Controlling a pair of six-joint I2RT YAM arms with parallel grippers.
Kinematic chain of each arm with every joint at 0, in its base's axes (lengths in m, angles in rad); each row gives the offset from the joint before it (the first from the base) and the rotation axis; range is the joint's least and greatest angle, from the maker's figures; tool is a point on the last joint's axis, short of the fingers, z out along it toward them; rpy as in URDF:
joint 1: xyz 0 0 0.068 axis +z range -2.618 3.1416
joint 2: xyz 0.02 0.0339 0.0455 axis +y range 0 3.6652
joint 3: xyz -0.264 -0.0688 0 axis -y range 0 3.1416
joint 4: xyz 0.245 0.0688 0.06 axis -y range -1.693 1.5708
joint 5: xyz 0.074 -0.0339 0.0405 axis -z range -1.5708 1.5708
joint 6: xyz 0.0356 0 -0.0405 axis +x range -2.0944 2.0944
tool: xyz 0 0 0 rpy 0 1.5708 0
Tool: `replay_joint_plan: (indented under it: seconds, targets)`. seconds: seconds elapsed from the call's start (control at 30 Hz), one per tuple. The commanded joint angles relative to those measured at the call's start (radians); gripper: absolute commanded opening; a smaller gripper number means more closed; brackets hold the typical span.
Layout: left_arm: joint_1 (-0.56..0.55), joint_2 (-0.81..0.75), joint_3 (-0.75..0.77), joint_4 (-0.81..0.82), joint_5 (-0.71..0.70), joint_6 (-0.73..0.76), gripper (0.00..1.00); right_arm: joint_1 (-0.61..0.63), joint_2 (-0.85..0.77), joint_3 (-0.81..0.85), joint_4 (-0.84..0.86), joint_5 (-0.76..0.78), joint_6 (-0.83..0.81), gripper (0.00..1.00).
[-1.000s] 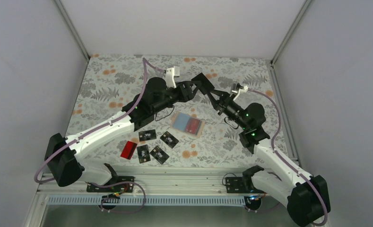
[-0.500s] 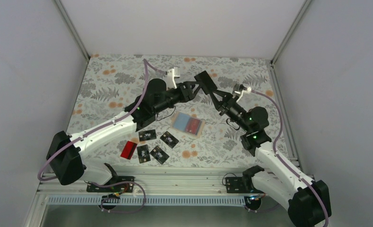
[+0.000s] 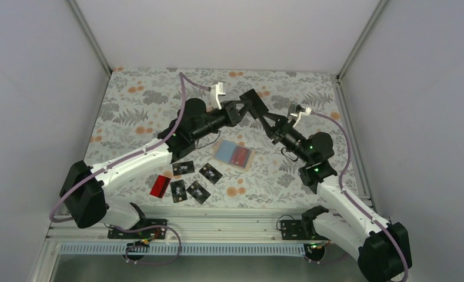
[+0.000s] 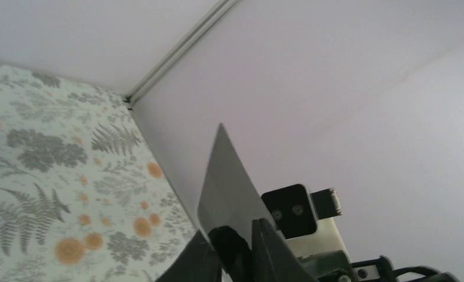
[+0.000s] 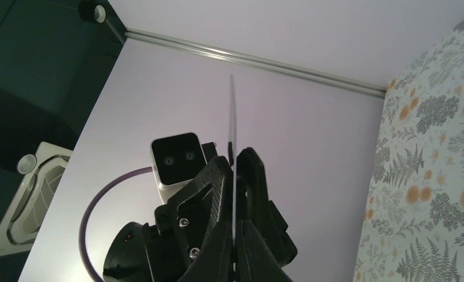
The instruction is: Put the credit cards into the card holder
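Nearest the arm bases, five loose credit cards (image 3: 183, 168) lie flat on the flowered table (image 3: 129, 106) in front of the left arm. A red card (image 3: 160, 185) is at the left and four black cards (image 3: 198, 192) cluster just beside it, their white markings too small to read. Just beyond them, near the middle of the table, the card holder (image 3: 234, 154) lies open with its light blue inside up. A red patch on its right half looks like a card, but it cannot be told whether it sits in a pocket or only on top. Farther back, above the table, both arms slant inward from their outer shoulders and their forearms meet over the far half. Between them is the held card (image 3: 254, 101), black and tilted. The left gripper (image 3: 243, 110) is closing on it. Its wrist view shows the card's lower part between the dark fingers, with the base hidden there and the face a dull grey glare without visible markings. The right gripper (image 3: 266, 120) has its fingers drawn narrow, one close on each side of the card, which its wrist view shows edge-on as a thin line. Whether the pads actually press the card cannot be told, since black fingers overlap the black body of the other gripper behind. Beyond them, the white camera box (image 5: 175, 154) on the left wrist faces back.
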Motion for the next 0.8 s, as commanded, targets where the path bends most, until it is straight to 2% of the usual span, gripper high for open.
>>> replay_joint_plan:
  seconds: [0.0,0.13,0.2,0.27,0.3,0.4,0.5,0.77]
  targets:
    - [0.002,0.027,0.016,0.072,0.022,0.006,0.05,0.002,-0.024,-0.008,0.039,-0.022,-0.027,0.04]
    - [0.002,0.017,0.004,0.069,0.019,-0.005,0.02,-0.001,-0.016,0.035,-0.041,-0.071,-0.086,0.06]
    - [0.002,0.005,0.002,0.053,0.012,-0.006,0.02,-0.011,0.008,0.107,-0.173,-0.136,-0.209,0.2]
    - [0.002,-0.012,0.008,0.013,0.004,0.005,0.03,-0.026,0.034,0.203,-0.395,-0.19,-0.437,0.35]
    - [0.002,-0.022,0.013,-0.015,0.001,0.022,0.03,-0.034,0.041,0.245,-0.5,-0.193,-0.53,0.46]
    - [0.004,-0.041,0.028,-0.106,0.0,0.076,0.02,-0.064,0.041,0.32,-0.718,-0.182,-0.757,0.66]
    - [0.013,-0.045,0.047,-0.191,0.052,0.126,0.02,-0.088,0.041,0.352,-0.809,-0.217,-0.9,0.72]
    - [0.029,-0.057,0.151,-0.454,0.168,0.267,0.02,-0.09,0.057,0.406,-0.93,-0.257,-1.134,0.74]
